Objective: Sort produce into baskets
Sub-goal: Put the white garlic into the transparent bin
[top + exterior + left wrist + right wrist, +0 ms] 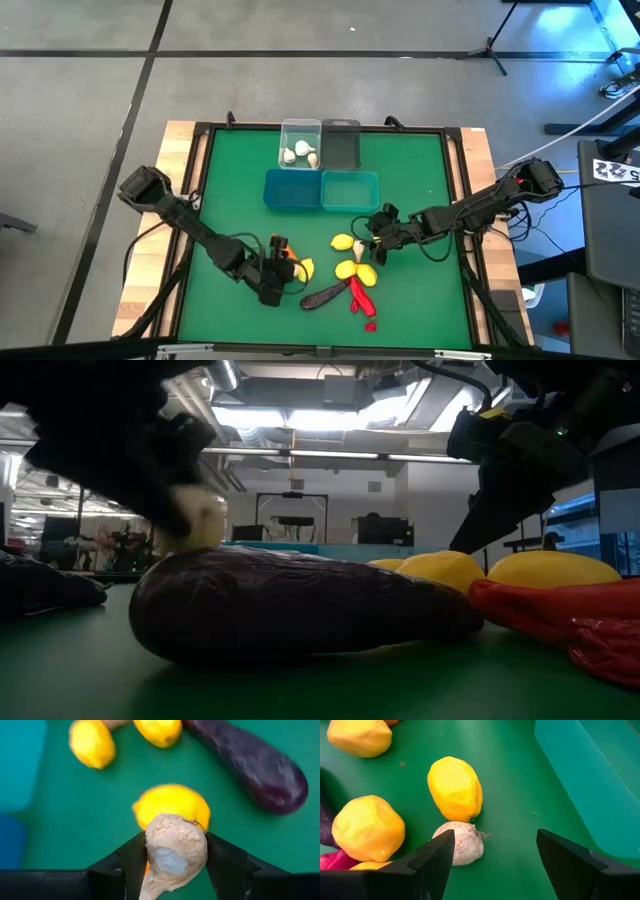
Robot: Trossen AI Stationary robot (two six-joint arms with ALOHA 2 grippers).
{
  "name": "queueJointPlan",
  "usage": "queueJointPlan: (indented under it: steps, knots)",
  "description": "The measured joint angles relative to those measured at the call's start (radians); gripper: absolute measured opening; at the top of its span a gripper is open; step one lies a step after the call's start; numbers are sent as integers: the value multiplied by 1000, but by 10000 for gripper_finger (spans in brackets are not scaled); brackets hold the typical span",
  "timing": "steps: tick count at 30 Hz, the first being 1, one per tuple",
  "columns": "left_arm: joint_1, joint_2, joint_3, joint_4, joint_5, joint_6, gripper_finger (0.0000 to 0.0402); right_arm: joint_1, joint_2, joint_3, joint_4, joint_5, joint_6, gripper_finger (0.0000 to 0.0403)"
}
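My left gripper (272, 288) is near the table's front left and is shut on a white garlic bulb (175, 850). A lemon (172, 805) lies on the mat below the bulb, a purple eggplant (255, 770) beside it. My right gripper (495, 850) stands open right of centre, over another garlic bulb (462, 842) that lies on the mat close by one finger and against a lemon (455, 787). More lemons (347, 269), a carrot (283, 250) and red chilies (360, 297) lie at the front. The baskets stand at the far middle: clear (300, 143) with garlic bulbs, dark grey (341, 145), blue, teal (292, 190). My left gripper pinches the garlic bulb's round sides (200, 845) between its two fingers (132, 860). The fingers slant down at it from the table's left. The bulb is lifted clear of the mat, its stem end toward the wrist camera; in the low view the bulb (195, 520) shows above the eggplant (300, 610).
The teal basket (590, 780) stands close beyond my right gripper. A small red piece (370, 326) lies near the front edge. Bare green mat (420, 180) lies right of the baskets and at the far left.
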Motion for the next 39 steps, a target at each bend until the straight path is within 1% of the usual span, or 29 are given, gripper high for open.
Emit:
queueJointPlan:
  steps: [7,9,11,15,16,19,21,23,27,30,32,35,37,39]
  knots:
    - [79,-171,0,-46,-19,64,180,0,0,0,0,41,-34,280]
    - [116,-233,0,-64,-58,87,180,-1,0,0,0,58,-45,280]
    - [161,-294,0,-70,-119,118,180,-1,0,0,1,80,-54,280]
    - [285,-408,0,-49,-260,218,180,-1,0,0,7,122,-54,280]
    - [321,-428,0,-43,-275,240,180,-1,0,0,10,127,-53,280]
    - [455,-474,0,-13,-274,291,180,-1,0,0,28,134,-52,280]
    - [548,-485,0,9,-256,318,180,-1,0,0,47,140,-52,280]
    - [642,-483,0,22,-208,349,180,-1,0,0,57,155,-52,280]
    - [824,-445,0,83,-28,388,180,-1,0,0,57,181,-52,280]
    - [942,-407,0,133,52,402,180,-1,0,0,57,202,-52,280]
    - [1012,-381,0,140,95,403,180,-1,0,0,58,203,-52,280]
    - [1105,-331,0,143,209,388,186,-1,0,0,57,202,-51,280]
    - [1147,-288,0,150,266,380,197,-1,0,0,57,202,-47,280]
    - [1173,-240,0,164,293,379,211,-1,0,0,57,202,-47,280]
